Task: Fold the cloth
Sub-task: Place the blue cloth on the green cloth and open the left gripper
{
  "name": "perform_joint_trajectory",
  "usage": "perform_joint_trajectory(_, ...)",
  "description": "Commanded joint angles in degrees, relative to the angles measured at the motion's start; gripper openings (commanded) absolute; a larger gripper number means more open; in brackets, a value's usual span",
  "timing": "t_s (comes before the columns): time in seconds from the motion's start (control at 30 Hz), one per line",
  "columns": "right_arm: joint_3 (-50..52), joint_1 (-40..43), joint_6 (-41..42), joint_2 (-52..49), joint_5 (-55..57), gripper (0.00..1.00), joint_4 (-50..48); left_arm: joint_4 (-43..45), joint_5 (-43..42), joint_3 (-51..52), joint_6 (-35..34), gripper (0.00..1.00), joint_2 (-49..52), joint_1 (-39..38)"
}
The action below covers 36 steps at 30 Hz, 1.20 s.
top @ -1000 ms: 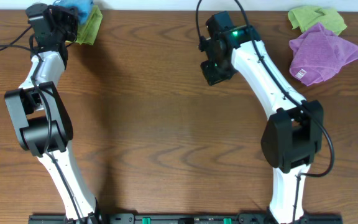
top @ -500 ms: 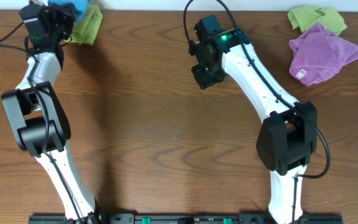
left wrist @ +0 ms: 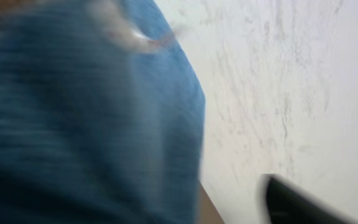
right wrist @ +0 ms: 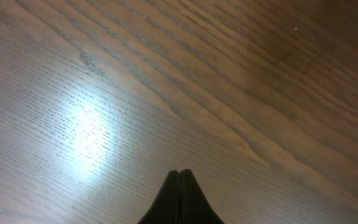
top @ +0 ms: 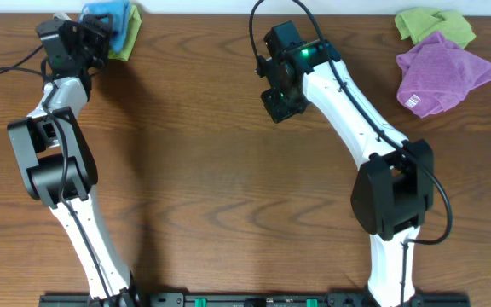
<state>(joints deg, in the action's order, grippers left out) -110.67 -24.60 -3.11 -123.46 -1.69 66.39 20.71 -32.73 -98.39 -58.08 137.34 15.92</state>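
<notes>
Cloth (top: 109, 15): bright sky-blue terry, folded into a neat rectangle. It sits at the far-left back corner of the counter (top: 211, 170), partly overlapping a lime-green cloth (top: 127, 41). In the left wrist view the blue cloth fills the left half, blurred. A pale patch shows near the top; cannot tell if it is a tag.

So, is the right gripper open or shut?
Shut: the right gripper shows no gap at its tip and holds nothing.
</notes>
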Motion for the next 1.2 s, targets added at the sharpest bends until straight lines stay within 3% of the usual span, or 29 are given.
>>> perform_joint_trajectory(0.0,-1.1,-0.8,1.0,2.3,-0.2,0.02,0.0,0.1,-4.2,-0.5,-0.4,0.96,0.3,1.6)
perform_joint_trajectory(0.57,-1.1,-3.0,1.0,2.3,-0.2,0.02,0.0,-7.3,-19.1,-0.5,-0.6,0.96,-2.4,7.4)
perform_joint_trajectory(0.8,-1.1,-4.3,1.0,2.3,-0.2,0.02,0.2,-8.5,-20.8,-0.5,-0.2,0.96,-2.5,7.4)
perform_joint_trajectory(1.17,-1.1,-5.6,1.0,2.3,-0.2,0.02,0.3,-19.1,-17.9,-0.5,7.4,0.96,-2.5,7.4)
